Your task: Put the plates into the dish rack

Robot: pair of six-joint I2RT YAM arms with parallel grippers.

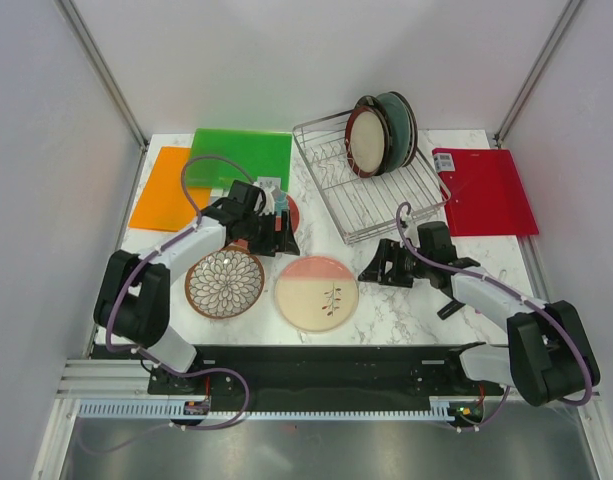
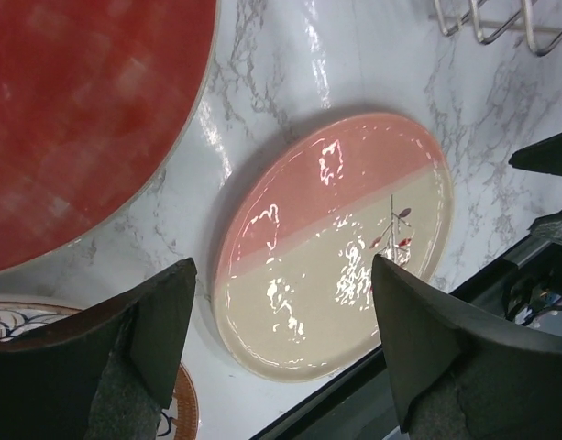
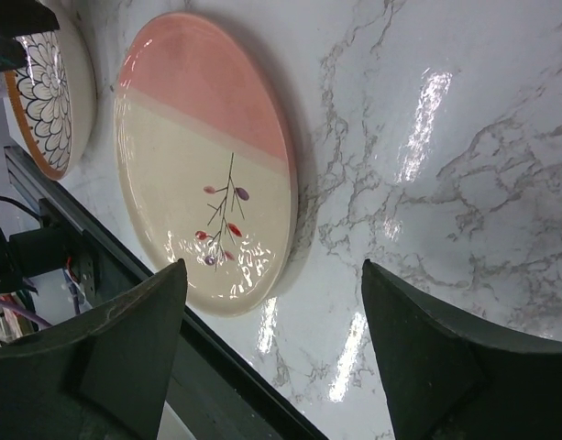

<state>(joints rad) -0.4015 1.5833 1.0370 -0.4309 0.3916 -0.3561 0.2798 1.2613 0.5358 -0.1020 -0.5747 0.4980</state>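
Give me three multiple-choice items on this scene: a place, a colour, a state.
1. The pink-cream plate is: A on a board; B flat on the table; C standing upright.
2. The board by the dish rack, on the right arm's side, is: A green; B orange; C red.
3. The left gripper and right gripper are: A open; B shut; C holding plates.
B: it lies on marble. C: plainly red. A: wrist views show jaws apart, empty.
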